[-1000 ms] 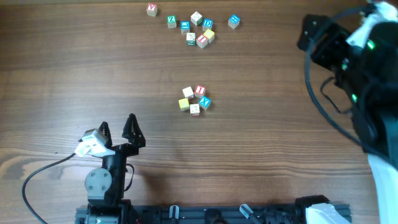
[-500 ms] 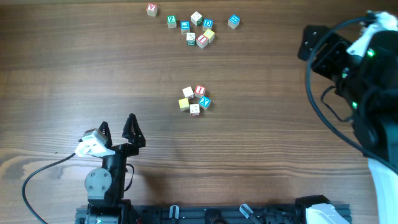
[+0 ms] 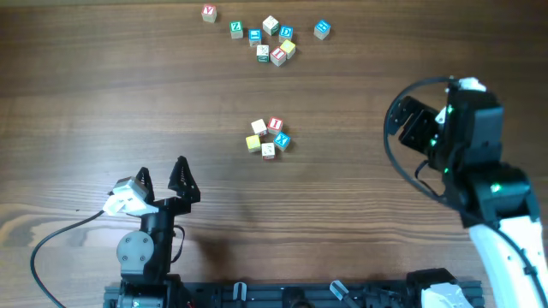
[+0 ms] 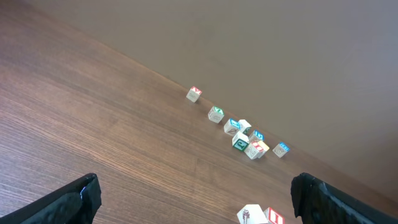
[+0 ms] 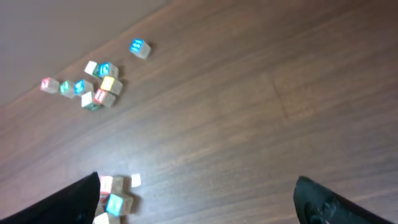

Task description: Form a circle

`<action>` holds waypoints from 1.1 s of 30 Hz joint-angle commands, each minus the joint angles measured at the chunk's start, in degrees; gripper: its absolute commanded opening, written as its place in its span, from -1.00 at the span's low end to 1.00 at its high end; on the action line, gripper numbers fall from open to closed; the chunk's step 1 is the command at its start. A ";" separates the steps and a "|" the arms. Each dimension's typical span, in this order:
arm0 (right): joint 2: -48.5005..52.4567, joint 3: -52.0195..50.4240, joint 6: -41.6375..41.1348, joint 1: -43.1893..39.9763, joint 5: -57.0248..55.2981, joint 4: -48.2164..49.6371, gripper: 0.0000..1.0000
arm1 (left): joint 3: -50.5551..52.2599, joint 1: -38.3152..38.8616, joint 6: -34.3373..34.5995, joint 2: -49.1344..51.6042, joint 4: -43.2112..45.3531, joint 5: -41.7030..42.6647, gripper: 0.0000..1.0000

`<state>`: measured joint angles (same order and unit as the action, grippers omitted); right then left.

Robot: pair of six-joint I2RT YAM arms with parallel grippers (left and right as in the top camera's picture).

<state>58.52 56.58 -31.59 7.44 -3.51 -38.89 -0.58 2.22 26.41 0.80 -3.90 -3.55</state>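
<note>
The circle is a small ring of five tiny letter cubes at the middle of the table: cream, white with a red letter, blue X, white with a reddish mark, and yellow. My left gripper stands open near the front left, well short of the ring, with nothing between its fingers. The left wrist view catches only the cream cube and the red-letter cube at its bottom edge. My right gripper hangs open to the right of the ring, holding nothing. In the right wrist view the ring appears blurred beside the left finger.
A loose group of green, blue, white and red letter cubes lies at the far edge, with one blue cube off to its right and one red-marked cube to its left. A black rail runs along the front edge.
My right arm has swung down and left from the far right edge toward the middle of the table. The left arm and the cubes have not moved.
</note>
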 commanded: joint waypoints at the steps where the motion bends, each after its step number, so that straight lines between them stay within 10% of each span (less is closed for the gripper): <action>1: -4.81 -7.06 -0.07 0.46 -1.05 7.98 0.99 | 0.26 0.24 -0.11 -0.52 0.02 -0.37 1.00; 33: -53.81 -34.60 -0.07 0.28 -1.05 36.35 0.99 | 0.24 0.24 -0.11 -0.46 0.02 -0.37 1.00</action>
<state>8.08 22.81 -31.62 7.44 -3.53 -3.38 -0.58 2.22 26.41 0.80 -3.88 -3.55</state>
